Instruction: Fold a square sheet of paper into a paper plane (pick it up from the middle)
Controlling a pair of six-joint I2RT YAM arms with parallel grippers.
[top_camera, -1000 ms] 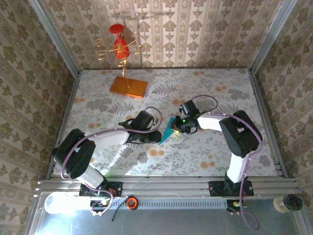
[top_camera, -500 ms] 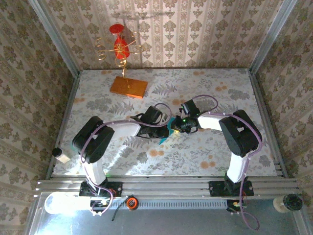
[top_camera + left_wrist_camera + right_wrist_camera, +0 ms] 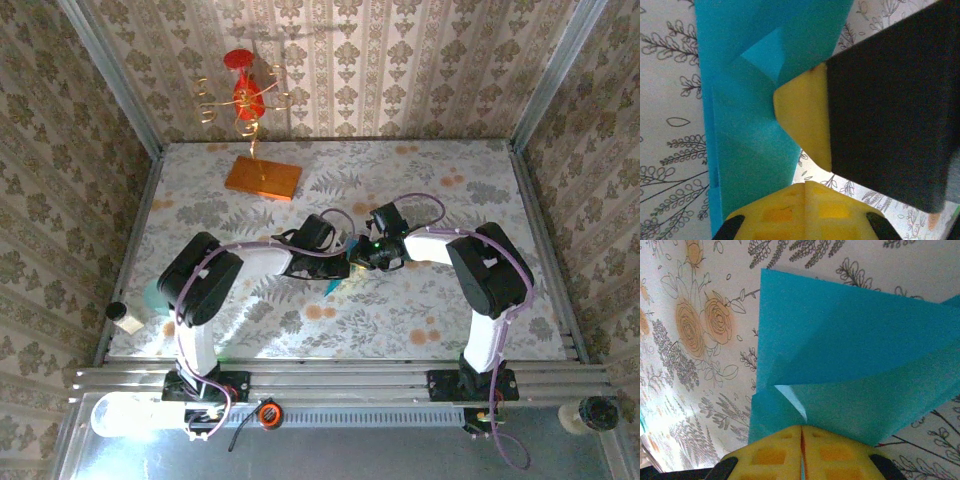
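Observation:
The cyan sheet of paper, folded into layers with diagonal creases like a narrow paper plane, lies mid-table between my two grippers. In the right wrist view the paper spreads ahead of my right gripper, which is shut with a cyan sliver pinched in the seam. From above, the right gripper and left gripper meet tip to tip. In the left wrist view the left gripper is shut; the paper lies left of its seam, and the right gripper's yellow finger presses the fold's edge.
An orange slab lies at the back left, holding a red and gold wire ornament. Patterned walls close in the table on three sides. A small white object sits at the table's left edge.
My left arm has swung in from the left to the centre, and its gripper has shut beside the right one. The right gripper stayed put and closed tighter on the paper.

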